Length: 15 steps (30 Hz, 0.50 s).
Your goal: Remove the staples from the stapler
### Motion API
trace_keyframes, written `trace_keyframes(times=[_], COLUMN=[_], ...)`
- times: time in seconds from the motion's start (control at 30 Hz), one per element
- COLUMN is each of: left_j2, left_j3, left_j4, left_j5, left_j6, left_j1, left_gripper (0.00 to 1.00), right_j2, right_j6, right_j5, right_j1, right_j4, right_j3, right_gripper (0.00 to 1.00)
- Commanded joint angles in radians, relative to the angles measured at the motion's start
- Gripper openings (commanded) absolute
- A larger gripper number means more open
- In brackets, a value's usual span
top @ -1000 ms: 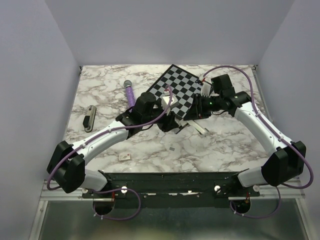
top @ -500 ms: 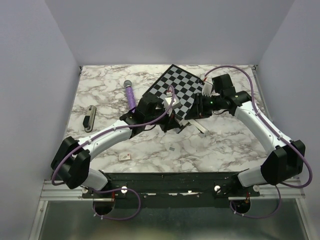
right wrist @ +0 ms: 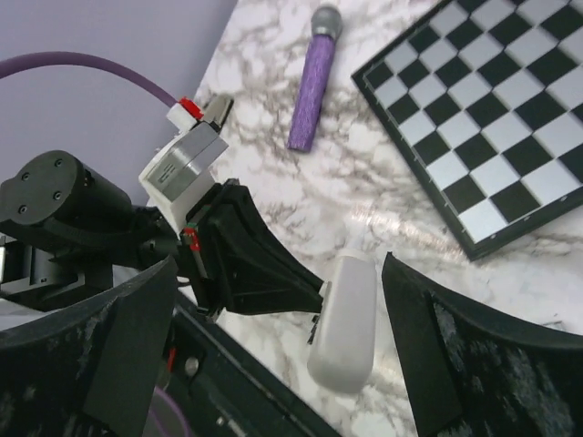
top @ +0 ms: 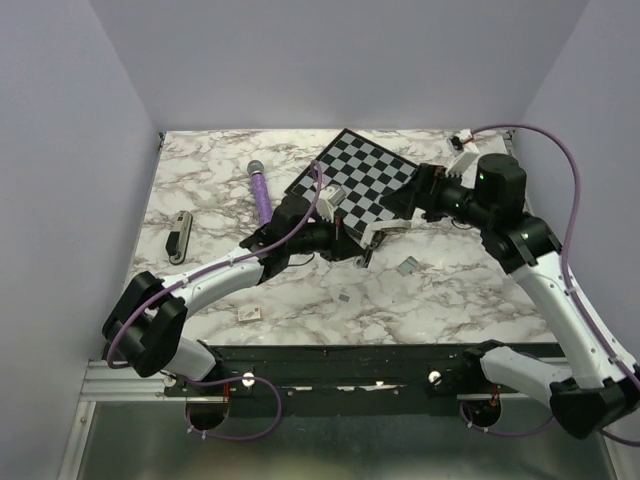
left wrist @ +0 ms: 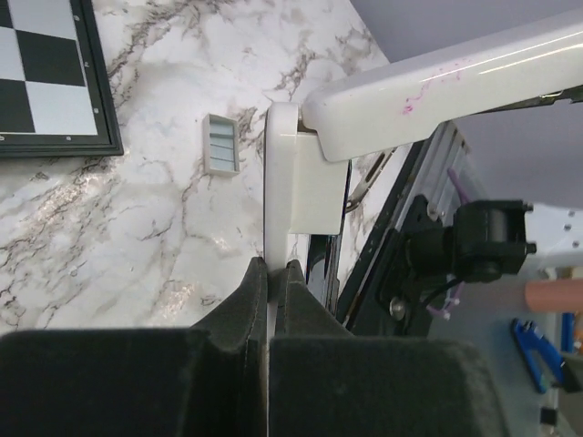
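Light: bright, even, from overhead.
Shadows: soft, faint on the counter beneath the arms.
Glare: marble sheen beyond the right tool.
Focus: left tool fingers blurred near lens.

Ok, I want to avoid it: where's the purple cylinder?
Top view: the purple cylinder lies on the left half of the table, just left of the chessboard.

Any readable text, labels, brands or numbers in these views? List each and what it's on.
None readable in any view.
Chessboard: plain squares, no coordinates printed.
Stapler clamped in the left gripper: no lettering visible.
White bar: pink smudges, not letters.
Small pale scrap on the table: too small to read.
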Motion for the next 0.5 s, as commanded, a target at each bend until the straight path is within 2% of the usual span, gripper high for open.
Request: trace_keyframes(times=[0.0,0.2,0.47], left_j2=[-0.019,-0.016,0.000], left_j3=[0.063,0.094,0.140], left_j4=[0.062,0.074,0.022], left_j5=[-0.107,-0.183,-0.192], left_j6=[-0.259,-0.395,-0.432], left_j1=[0.034,0.037,0.035], left_gripper=[0.00,0.00,0.00], right_j2=[-0.101,-0.241,-0.221], right_j6=[0.002,0.033,0.077], right_j5=[0.170,0.150,0.245], right_j1=[0.003,0.009,0.084], right_j4=[0.163,0.329,0.448], right_j3=[-0.133,-0.333,-0.416], right_gripper=[0.99,0.87,0.81])
